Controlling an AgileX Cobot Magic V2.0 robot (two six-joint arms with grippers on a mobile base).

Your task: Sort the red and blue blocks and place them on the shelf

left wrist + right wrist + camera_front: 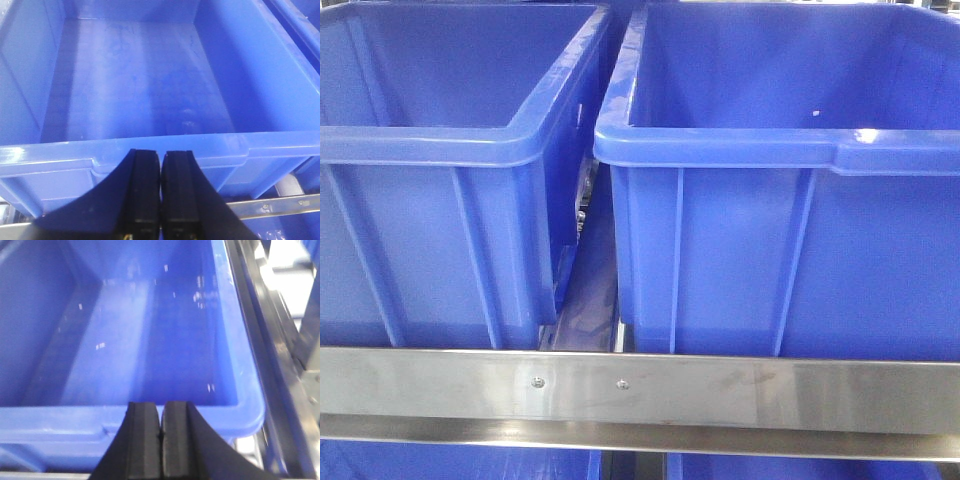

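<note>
Two big blue bins sit side by side on the shelf (640,390), the left bin (440,150) and the right bin (790,150), pushed up behind the steel front rail so that their open mouths face up and forward. Judging by that layout, each is there to take one colour of block, which would keep the sorting simple.

In the left wrist view the left gripper (160,155) sits at 6 o'clock, just in front of the near rim of a bin, its black jaws pressed flat together with nothing between them. It points forward and slightly down into the bin, whose floor looks bare as far as the view reaches.

In the right wrist view the right gripper (161,407) holds a matching pose at 6 o'clock, jaws clenched on nothing, aimed over the near rim of another bin, with the steel upright of the rack running off toward 2 o'clock.

The red and blue blocks appear in none of the three views, so where they lie cannot be told; neither arm is carrying one.
</note>
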